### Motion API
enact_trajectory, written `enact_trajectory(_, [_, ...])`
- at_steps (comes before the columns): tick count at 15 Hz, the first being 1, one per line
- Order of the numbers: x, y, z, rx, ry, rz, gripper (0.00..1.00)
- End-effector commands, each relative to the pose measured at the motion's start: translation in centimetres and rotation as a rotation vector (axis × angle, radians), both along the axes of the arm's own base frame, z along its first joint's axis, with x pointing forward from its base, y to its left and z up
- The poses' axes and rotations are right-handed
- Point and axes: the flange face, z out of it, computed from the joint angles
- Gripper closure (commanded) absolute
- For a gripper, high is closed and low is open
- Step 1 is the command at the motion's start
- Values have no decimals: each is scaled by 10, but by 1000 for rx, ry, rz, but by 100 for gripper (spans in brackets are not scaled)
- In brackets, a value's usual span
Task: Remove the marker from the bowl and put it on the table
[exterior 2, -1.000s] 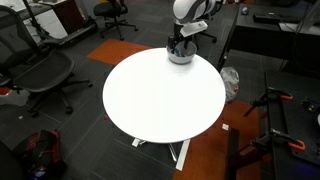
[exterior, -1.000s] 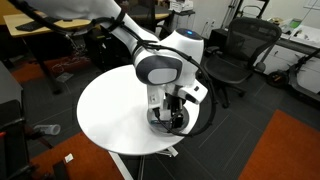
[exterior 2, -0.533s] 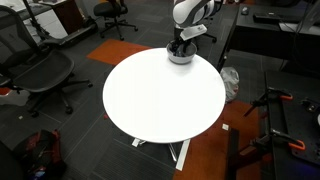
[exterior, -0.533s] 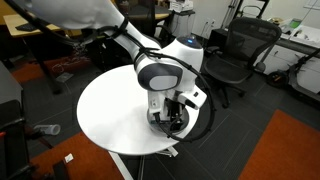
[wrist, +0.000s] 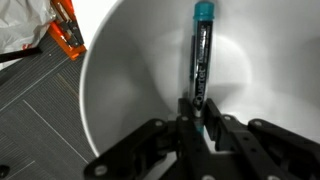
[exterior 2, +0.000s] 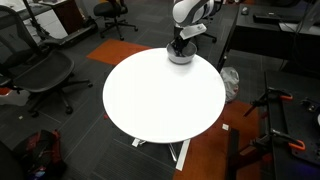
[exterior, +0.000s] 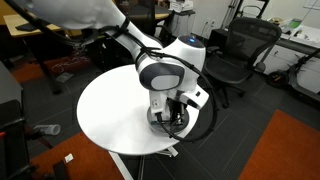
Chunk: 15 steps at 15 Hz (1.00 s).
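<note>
In an exterior view my claw (exterior: 172, 118) hangs straight down into the bowl (exterior: 157, 122). The bowl stands on the near right part of the table (exterior: 105, 110), close to the edge. The marker I cannot see here, because my arm hides it.

In an exterior view from another side, the bowl (exterior 2: 181, 58) is at the far edge of the table (exterior 2: 160, 100) and my claw (exterior 2: 180, 46) is low in it. The wide white top on the near side of the bowl is, I judge, the good place for the marker.

In the wrist view the marker (wrist: 201, 60) points away from me, with the teal end far and the dark body toward my claw (wrist: 198, 125). My fingers (wrist: 215, 128) are clenched on the dark end, one on each side and touching it. The pale surface under it is the inside of the bowl.

To do this step well, I should lift straight up until the far teal end is above the rim. I hold the marker at one end only, so it may tilt and catch the bowl. Then I should carry it slowly toward the middle of the table, go low, and let go only there, because a round marker can roll off the edge.
</note>
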Motion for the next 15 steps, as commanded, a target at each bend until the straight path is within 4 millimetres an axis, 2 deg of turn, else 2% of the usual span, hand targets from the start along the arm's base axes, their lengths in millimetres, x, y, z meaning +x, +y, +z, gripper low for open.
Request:
enact_trajectory(1, [4, 1, 9, 18, 13, -16, 95])
enact_trajectory(7, [-1, 13, 40, 6, -27, 10, 95])
enact_trajectory(11, [-3, 20, 74, -3, -68, 21, 95])
enact_trajectory(15, [-13, 37, 108, 0, -99, 41, 95])
